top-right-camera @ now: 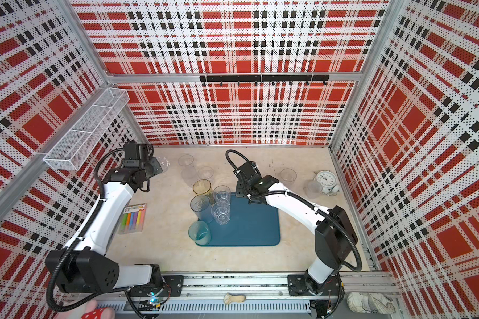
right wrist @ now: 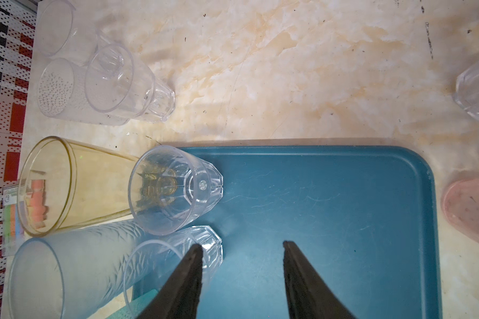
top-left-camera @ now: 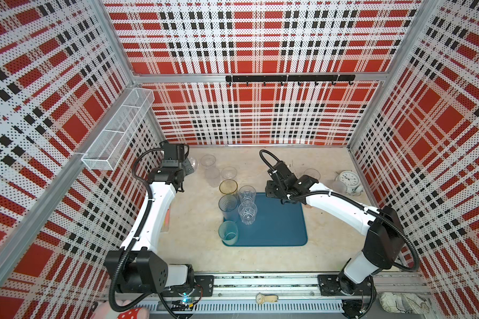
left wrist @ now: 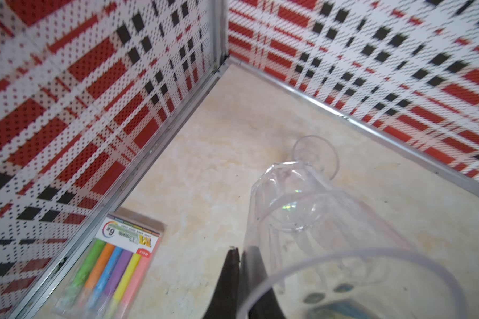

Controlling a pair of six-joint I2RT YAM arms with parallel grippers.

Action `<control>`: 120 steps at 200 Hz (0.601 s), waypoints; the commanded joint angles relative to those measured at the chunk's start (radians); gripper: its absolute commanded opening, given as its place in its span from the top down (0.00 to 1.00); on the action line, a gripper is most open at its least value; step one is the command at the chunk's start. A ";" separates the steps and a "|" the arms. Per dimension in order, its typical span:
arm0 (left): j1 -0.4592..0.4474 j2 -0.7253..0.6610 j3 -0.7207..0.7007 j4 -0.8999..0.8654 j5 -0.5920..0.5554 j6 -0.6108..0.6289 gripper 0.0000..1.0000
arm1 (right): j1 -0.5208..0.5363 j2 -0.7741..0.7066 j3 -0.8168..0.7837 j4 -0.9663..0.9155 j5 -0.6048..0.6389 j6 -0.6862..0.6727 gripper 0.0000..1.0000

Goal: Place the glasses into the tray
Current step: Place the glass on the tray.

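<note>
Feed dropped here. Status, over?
Left claw shut on clear glass rim. Right claw open, empty, above tray. Tall grey glass, amber glass crowd tray's left-arm side.

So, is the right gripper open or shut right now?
Open: the right gripper has its jaws apart above the teal tray, gripping nothing.

The marker pack (left wrist: 114, 265), lower left in the left wrist view, carries a header card with a large "M" and a "6"; smaller print is unreadable.
</note>
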 commanded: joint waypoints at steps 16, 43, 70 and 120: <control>-0.141 0.036 0.157 -0.064 -0.036 -0.039 1.00 | -0.043 -0.075 0.000 -0.016 0.026 -0.014 0.49; -0.317 0.122 0.259 -0.062 -0.038 -0.077 1.00 | -0.103 -0.115 -0.004 -0.037 0.019 -0.041 0.49; -0.450 0.216 0.342 -0.023 -0.020 -0.110 1.00 | -0.174 -0.173 -0.053 -0.036 -0.010 -0.048 0.49; -0.625 0.399 0.448 0.011 0.024 -0.111 1.00 | -0.277 -0.228 -0.117 -0.056 -0.082 -0.068 0.49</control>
